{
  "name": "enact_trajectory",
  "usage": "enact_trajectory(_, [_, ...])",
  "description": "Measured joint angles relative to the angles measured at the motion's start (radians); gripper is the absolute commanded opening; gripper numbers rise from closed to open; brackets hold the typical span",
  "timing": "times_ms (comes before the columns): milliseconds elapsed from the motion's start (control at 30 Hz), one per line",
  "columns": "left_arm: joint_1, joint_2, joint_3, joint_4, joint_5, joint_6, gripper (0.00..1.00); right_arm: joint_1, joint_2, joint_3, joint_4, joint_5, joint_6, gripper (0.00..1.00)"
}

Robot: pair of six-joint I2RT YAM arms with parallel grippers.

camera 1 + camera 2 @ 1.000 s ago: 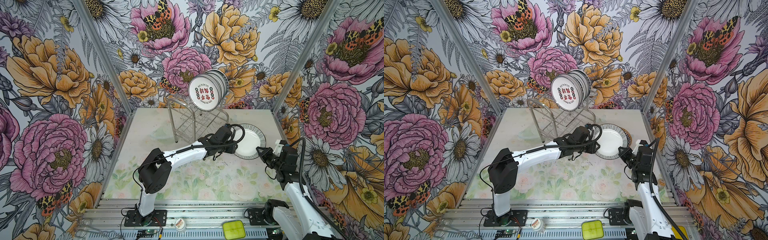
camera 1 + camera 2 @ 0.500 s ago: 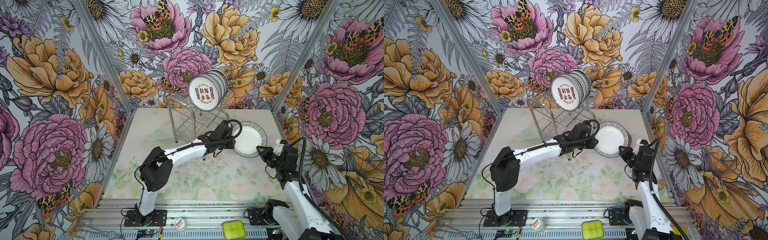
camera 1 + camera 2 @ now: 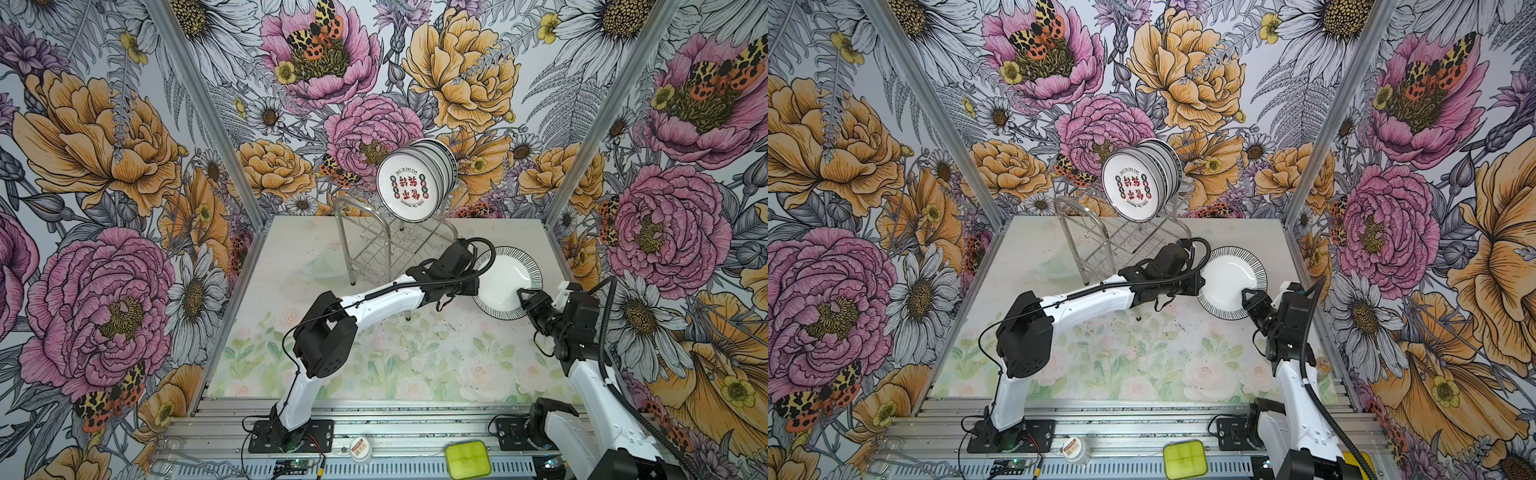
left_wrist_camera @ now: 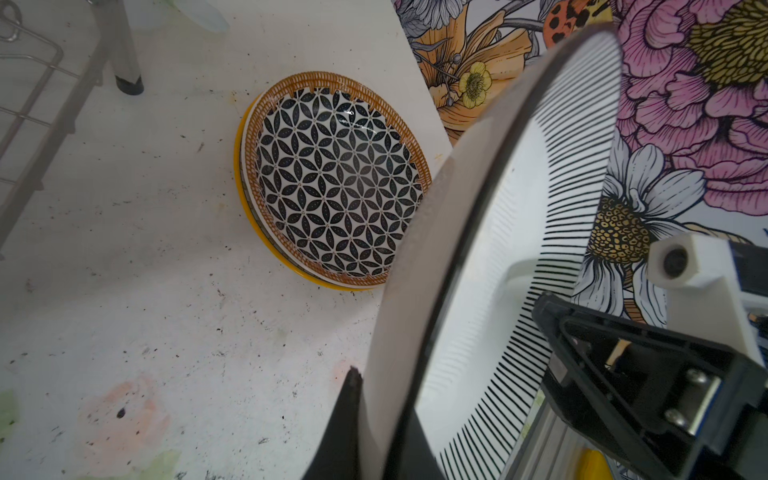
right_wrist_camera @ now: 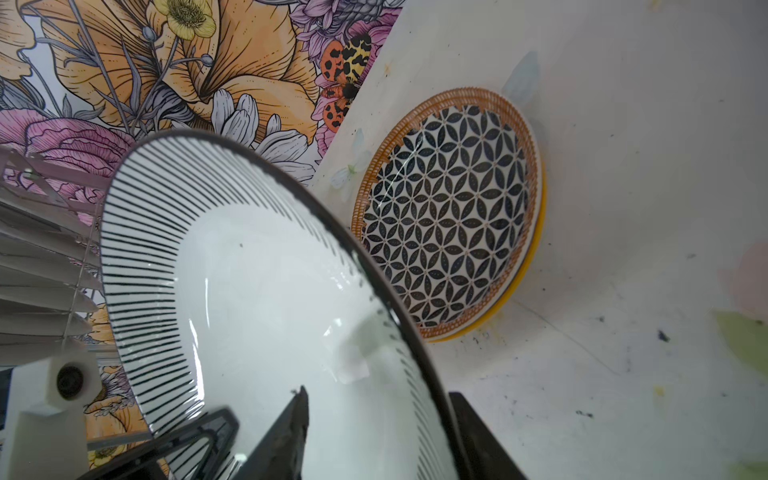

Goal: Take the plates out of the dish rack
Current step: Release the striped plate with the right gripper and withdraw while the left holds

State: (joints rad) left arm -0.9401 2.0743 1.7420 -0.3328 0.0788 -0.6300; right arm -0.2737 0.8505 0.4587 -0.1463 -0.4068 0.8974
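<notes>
Dish rack (image 3: 376,245) on the bench (image 3: 415,353) holds roughly six plates (image 3: 409,189) on its upper tier, packed too tight to count properly. Just right of the rack, one striped plate (image 3: 509,282) is up in the air. The left gripper (image 3: 477,286) is clenched on its rim, and the right gripper (image 3: 524,295) is spread loose astride the far rim. Underneath, hidden in both top views, are two more: a lattice plate (image 4: 336,195) stacked on a yellow-edged plate (image 4: 237,170).

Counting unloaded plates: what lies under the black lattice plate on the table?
A yellow-rimmed plate shows beneath the lattice plate; only its edge is visible. Its face, and anything further below, is covered.
</notes>
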Motion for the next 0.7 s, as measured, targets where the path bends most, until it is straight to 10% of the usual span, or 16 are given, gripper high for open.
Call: enact_trajectory(700, [0.006, 0.241, 0.298, -0.228, -0.024, 0.034, 0.00, -0.141, 0.009, 0.103, -0.093, 0.259, -0.135, 0.65])
